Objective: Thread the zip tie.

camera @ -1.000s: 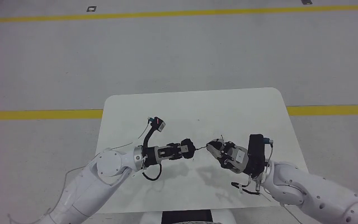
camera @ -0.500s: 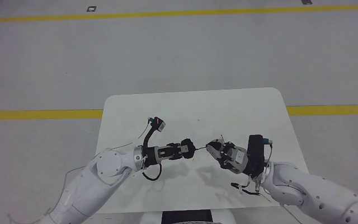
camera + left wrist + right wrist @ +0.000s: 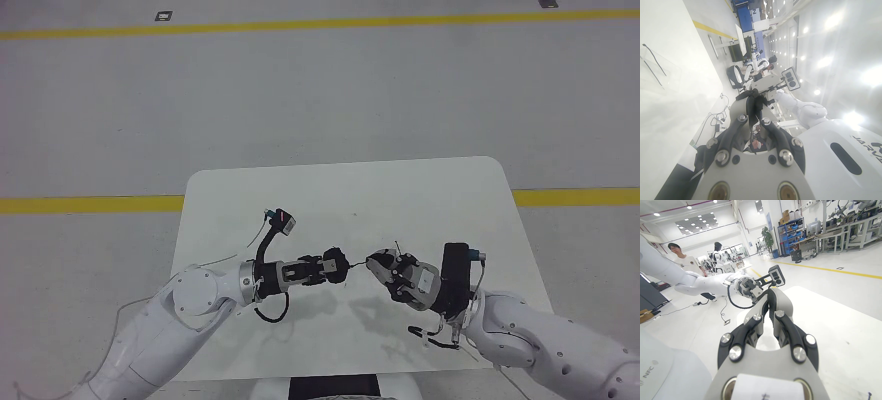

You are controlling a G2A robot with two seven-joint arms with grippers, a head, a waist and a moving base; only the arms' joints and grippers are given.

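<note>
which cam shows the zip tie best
The top view: the zip tie shows as a thin dark strand bridging the left pincer and the right pincer above the table. In both wrist views each pincer's own closed fingers cover nearly all of it; too little shows there to judge the threading.

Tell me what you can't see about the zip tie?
Top view: the zip tie, between the left gripper and right gripper, is too thin to tell head from tail.
Left wrist view: shut fingers hide the held end.
Right wrist view: pads cover it.
</note>
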